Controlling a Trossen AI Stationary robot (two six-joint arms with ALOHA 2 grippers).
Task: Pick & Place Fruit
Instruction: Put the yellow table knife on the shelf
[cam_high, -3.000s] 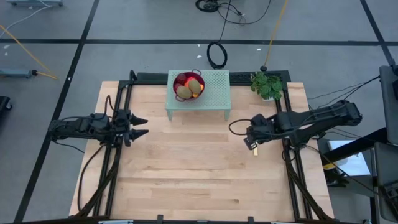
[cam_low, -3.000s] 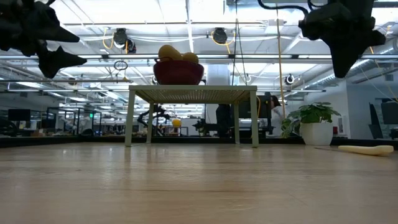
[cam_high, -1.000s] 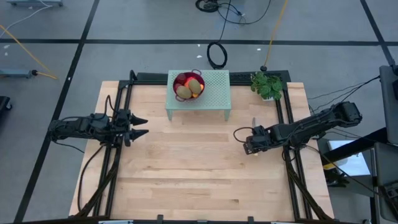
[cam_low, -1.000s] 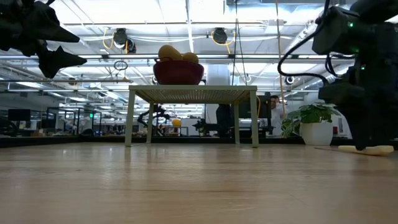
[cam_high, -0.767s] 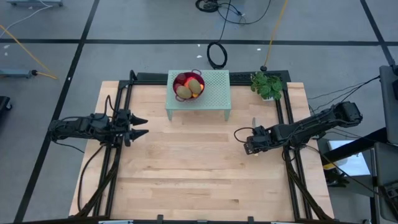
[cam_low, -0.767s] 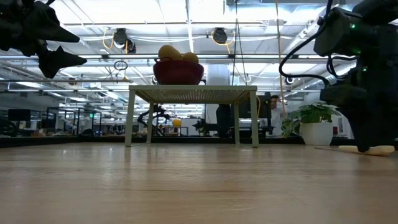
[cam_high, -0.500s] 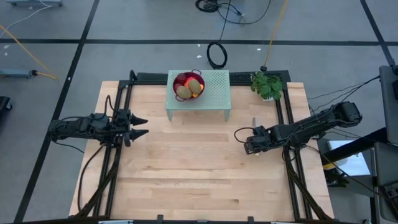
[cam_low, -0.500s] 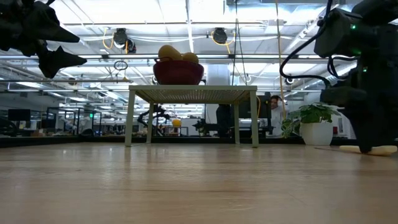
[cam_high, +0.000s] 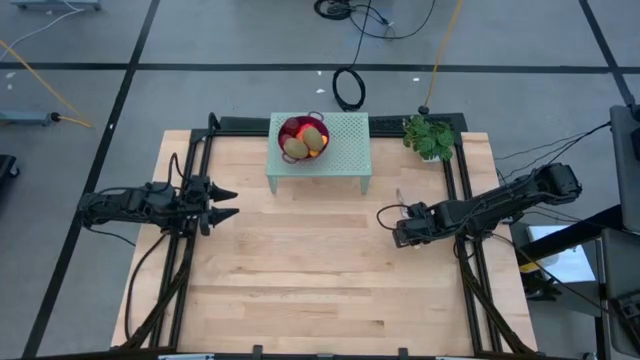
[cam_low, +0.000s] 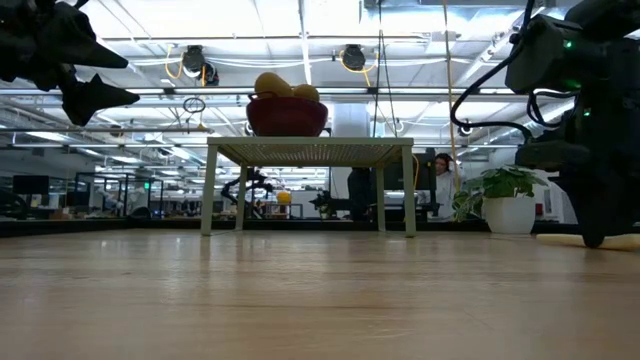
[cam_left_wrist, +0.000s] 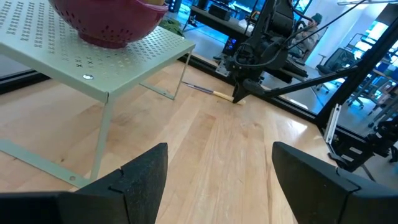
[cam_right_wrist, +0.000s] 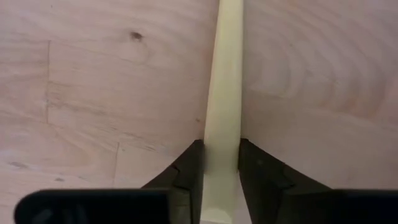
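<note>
High view: fruit (cam_high: 303, 141) in purple bowl (cam_high: 303, 129) on green stand (cam_high: 345, 146); left pincer (cam_high: 228, 202) gaping, empty, left of stand.
Right wrist view: right pincer (cam_right_wrist: 221, 163) clamped on knife (cam_right_wrist: 224, 93), lying on surface (cam_right_wrist: 93, 93).

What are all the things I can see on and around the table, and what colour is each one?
Bowl: one, dark red-purple, on top of the little green stand.
Fruit: a few, brown-green, yellow and red, piled in the bowl; exact number hidden.
Stand: one, pale green with small holes, at the table's far edge.
Knife: one, pale yellow handle with a slim blade, lying on the table's right side.
Plant: one, green in a white pot, far right corner of the table.
Table: one, light wood.
Cable coil: one, black, on the floor behind the table.
Left claw: black, open, hovering over the table's left side.
Right claw: black, closed around the knife handle at the table.
</note>
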